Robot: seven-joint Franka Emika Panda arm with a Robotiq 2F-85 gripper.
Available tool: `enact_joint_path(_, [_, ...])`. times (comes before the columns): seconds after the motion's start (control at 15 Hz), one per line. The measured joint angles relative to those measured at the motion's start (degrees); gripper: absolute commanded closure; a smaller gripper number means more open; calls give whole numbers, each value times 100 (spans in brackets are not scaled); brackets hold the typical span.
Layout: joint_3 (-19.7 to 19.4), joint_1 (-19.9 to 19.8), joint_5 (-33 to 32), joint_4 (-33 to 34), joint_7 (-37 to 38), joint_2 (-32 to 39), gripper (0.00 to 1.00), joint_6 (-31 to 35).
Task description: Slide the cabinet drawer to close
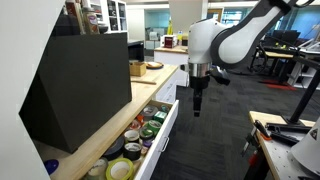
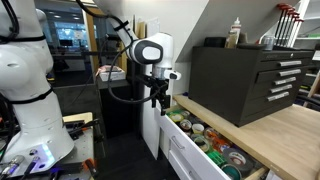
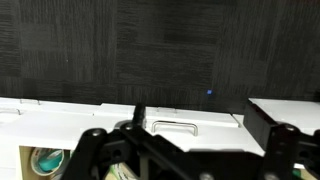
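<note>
Nothing actually readable in any of these, sorry. The jars and rolls (image 1: 140,135) packed inside the open drawer (image 1: 168,125) clearly have labels, but in both exterior views they're just green, red and white blobs at this size. Same deal with the bottles (image 2: 236,33) on top of the black tool chest (image 2: 245,75), up behind the drawer: something's printed on them, way too small to make out. The wrist view is blurry right above the drawer front, and the container (image 3: 45,160) peeking out of the drawer shows no legible letters either.
</note>
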Motion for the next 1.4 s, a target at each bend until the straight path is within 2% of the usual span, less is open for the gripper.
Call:
enact_joint_path(0.27, [-76,-5,-249,24,387,811,0,959])
enact_joint_path(0.67, [-213,14,-340,312,595,1849,0,1823])
enact_joint_path(1.07, [-116,7,-82,804,575,2628,0,2383])
enact_joint_path(1.4, [-10,2,59,1280,575,3151,0,2478])
